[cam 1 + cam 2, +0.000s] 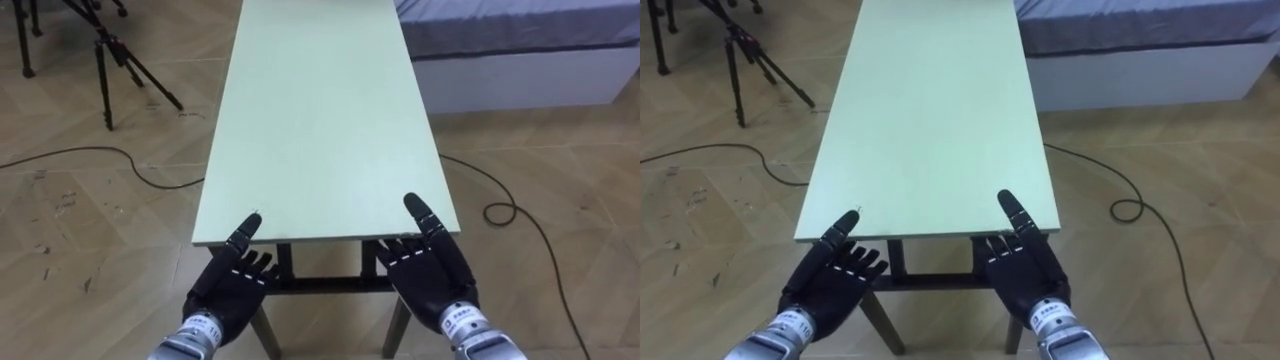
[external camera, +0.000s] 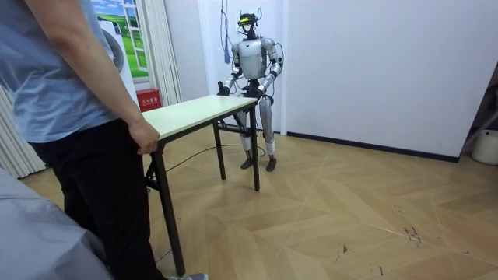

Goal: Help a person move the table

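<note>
Nearest, L hand [image 1: 232, 285] and R hand [image 1: 432, 268] each waited open just below the worktop [image 1: 320, 130] at its near edge, thumb raised, prob. to share its weight. At the far end, a person's hand [image 2: 145, 138] gripped it, w/ its legs on the floor [image 2: 350, 218].

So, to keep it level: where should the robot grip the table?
The near short edge of the table, left hand and right hand at its corners, from below: the thin top overhangs the frame, and a person holds the far end.
</note>
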Motion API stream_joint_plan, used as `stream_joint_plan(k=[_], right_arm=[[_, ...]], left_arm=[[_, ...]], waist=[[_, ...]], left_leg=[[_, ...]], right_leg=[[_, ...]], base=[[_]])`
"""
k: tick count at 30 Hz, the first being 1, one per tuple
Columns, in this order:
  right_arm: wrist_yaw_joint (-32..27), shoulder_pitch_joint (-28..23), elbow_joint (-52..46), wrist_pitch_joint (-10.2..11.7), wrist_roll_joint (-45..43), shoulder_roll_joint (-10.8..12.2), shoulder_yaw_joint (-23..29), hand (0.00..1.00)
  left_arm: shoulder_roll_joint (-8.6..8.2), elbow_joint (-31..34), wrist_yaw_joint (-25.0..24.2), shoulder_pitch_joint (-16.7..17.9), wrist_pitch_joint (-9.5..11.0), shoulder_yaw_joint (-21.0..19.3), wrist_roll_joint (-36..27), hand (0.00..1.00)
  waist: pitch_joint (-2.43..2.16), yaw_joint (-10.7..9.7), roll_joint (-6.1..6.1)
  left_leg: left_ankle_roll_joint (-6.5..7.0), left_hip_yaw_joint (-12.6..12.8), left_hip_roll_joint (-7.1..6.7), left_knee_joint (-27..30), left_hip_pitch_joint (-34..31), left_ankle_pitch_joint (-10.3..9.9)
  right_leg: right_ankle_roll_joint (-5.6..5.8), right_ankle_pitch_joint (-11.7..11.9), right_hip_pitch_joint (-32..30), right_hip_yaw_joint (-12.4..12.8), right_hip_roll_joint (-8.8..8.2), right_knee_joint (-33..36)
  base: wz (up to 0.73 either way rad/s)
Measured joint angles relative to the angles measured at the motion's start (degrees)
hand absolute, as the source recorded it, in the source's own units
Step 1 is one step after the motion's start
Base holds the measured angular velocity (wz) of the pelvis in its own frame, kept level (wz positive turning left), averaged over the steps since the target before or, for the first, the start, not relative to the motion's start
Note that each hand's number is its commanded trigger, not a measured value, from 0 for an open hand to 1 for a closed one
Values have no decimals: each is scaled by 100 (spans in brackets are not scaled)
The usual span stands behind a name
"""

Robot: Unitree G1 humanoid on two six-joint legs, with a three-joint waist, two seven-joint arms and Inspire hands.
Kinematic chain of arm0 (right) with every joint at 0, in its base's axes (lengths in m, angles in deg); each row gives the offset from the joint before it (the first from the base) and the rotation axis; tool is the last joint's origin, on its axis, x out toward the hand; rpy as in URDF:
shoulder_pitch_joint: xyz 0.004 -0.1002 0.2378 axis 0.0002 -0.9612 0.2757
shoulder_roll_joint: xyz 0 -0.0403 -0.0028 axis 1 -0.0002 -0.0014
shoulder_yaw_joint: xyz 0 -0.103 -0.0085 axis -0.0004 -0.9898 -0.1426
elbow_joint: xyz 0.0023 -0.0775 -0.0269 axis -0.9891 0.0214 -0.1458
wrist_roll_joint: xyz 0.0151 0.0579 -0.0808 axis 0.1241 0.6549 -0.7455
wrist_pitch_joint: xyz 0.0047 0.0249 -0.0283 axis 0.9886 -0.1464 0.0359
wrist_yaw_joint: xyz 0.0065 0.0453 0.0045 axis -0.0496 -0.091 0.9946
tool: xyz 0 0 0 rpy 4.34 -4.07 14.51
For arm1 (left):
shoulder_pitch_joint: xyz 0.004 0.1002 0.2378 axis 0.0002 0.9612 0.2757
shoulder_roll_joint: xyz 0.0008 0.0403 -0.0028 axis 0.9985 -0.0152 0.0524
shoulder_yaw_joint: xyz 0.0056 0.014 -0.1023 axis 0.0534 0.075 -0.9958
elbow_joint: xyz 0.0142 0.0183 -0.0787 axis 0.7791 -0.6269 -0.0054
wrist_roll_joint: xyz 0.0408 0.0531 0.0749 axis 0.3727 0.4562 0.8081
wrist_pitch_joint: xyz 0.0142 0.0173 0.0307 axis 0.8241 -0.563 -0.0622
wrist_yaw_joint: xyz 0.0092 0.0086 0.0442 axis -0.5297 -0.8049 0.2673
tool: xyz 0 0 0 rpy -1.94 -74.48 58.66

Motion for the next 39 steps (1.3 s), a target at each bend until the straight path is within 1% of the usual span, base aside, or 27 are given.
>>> stream_joint_plan(k=[3,6,8,10,15,16,17,18,19,26,27,29,30,32,34,37,39], right_arm=[[0,7,-9,2,3,-1,1,0],[-24,6,-88,17,4,-1,4,0],[-62,6,-99,12,11,0,4,0],[-63,6,-99,23,11,5,4,0],[-62,6,-99,90,6,62,4,0],[-62,6,-98,109,5,83,4,0],[-62,6,-98,115,6,91,4,26],[-62,6,-98,118,6,94,4,46],[-62,6,-98,119,6,97,4,100],[-84,6,-78,137,-13,115,10,100],[-173,6,-4,168,-26,117,10,100],[-331,5,38,184,-25,131,3,100],[-463,2,41,183,-27,157,-3,100],[-565,-20,60,185,-26,169,-4,100],[-565,-37,60,186,-152,186,-42,100],[-565,-42,60,246,-226,184,-49,100],[-566,-43,60,247,-224,185,-49,100]], left_arm=[[-41,60,1,0,10,-24,-5,0],[-69,370,-7,3,13,-100,-6,0],[-92,415,5,25,11,-112,-19,0],[-151,429,-1,24,14,-155,-18,0],[-156,478,-3,23,24,-163,-15,0],[-156,479,-3,23,24,-164,-15,6],[-156,479,-3,23,25,-164,-15,59],[-156,481,-3,23,25,-165,-15,69],[-157,484,-3,23,25,-165,-14,100],[-174,483,-1,23,24,-161,-14,100],[-201,483,4,32,16,-142,13,100],[-202,481,105,42,-4,-104,141,100],[-217,478,165,61,-14,-98,225,100],[-277,479,206,105,-30,-98,238,100],[-284,478,243,167,-30,-104,254,100],[-339,478,243,187,-43,-89,439,100],[-339,478,263,192,-47,-89,478,100]], waist=[[0,1,0],[3,2,-7],[4,1,-8],[15,1,-27],[43,8,-72],[42,9,-73],[42,9,-73],[42,9,-73],[42,9,-73],[36,5,-82],[36,30,-82],[37,68,-82],[37,124,-82],[37,175,-82],[38,169,-117],[39,142,-123],[45,139,-131]], left_leg=[[0,-15,-3,-1,-27,0],[0,-25,-3,-1,-81,0],[0,-27,-1,-1,-66,0],[0,-66,-2,-1,-69,0],[0,-84,-3,1,-74,0],[0,-85,-4,1,-76,0],[0,-85,-4,2,-77,0],[0,-87,-4,2,-79,0],[0,-87,-4,6,-80,0],[0,-100,1,15,-156,0],[0,-108,0,14,-159,0],[0,-108,1,8,-177,0],[0,-109,4,4,-185,0],[0,-114,5,2,-211,0],[-2,-114,20,-2,-191,-2],[-3,-110,18,-20,-151,-2],[-3,-110,17,-23,-143,-2]], right_leg=[[1,0,-18,-3,-2,1],[0,0,-83,-3,-1,12],[0,0,-66,-2,0,11],[-1,1,-66,-7,3,17],[-1,1,-73,-13,3,9],[-1,1,-73,-15,1,9],[-1,1,-74,-16,1,9],[-1,1,-74,-19,1,9],[-2,1,-74,-18,3,10],[-7,20,-109,-63,3,5],[-8,20,-108,-77,-3,4],[-7,20,-123,-84,1,-8],[-7,20,-141,-78,8,-9],[-7,19,-162,-83,8,-14],[-7,20,-159,-59,27,-8],[-8,20,-119,-34,22,-6],[-8,20,-115,-27,22,-7]], base=[[0],[0],[0],[0],[0],[0],[0],[0],[0],[2],[0],[-2],[-8],[-3],[-10],[-2],[0]])
